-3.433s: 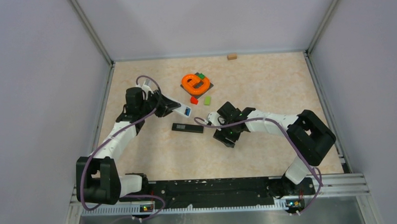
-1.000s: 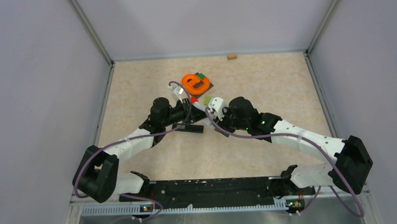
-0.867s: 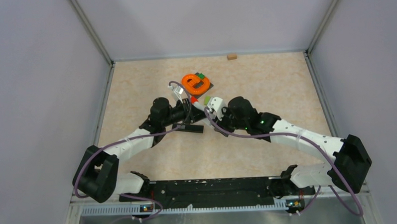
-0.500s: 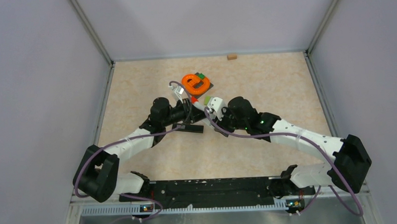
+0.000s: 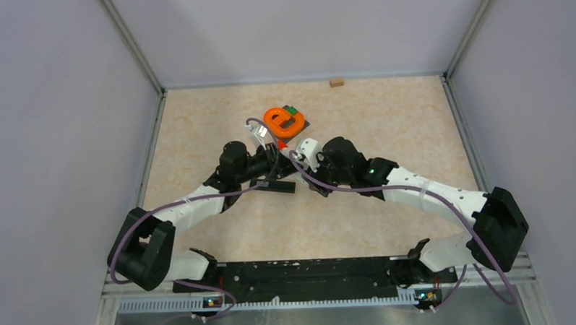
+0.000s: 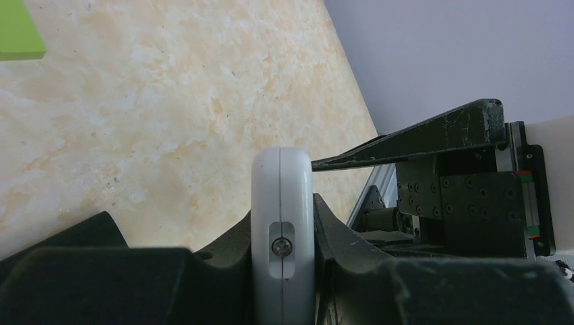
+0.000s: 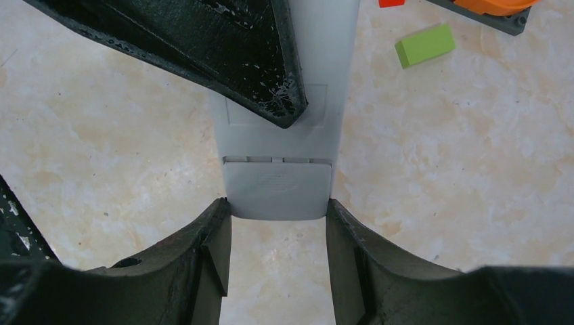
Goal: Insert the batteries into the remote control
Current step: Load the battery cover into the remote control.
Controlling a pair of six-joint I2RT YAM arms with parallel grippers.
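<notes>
The remote control (image 6: 282,203) is white and stands edge-on between my left gripper's (image 6: 282,227) jaws, which are shut on its flat faces. In the right wrist view its grey back (image 7: 281,186) points toward me, the ribbed cover at the near end. The right gripper (image 7: 279,208) has its two fingertips pressed against the sides of that end. One left finger (image 7: 223,47) lies across the remote's far part. From above, both grippers meet just below the orange ring (image 5: 283,120). The batteries are out of view.
A green block (image 7: 424,45) and a red block (image 7: 390,3) lie on the table just beyond the remote, beside the orange ring on its dark plate. A black slab (image 5: 279,185) lies under the arms. A small wooden block (image 5: 336,81) sits by the back wall.
Over the last second the right arm has edged left, closer onto the remote's end. Earlier the arms were apart, and the left one has since carried the remote to the middle.
</notes>
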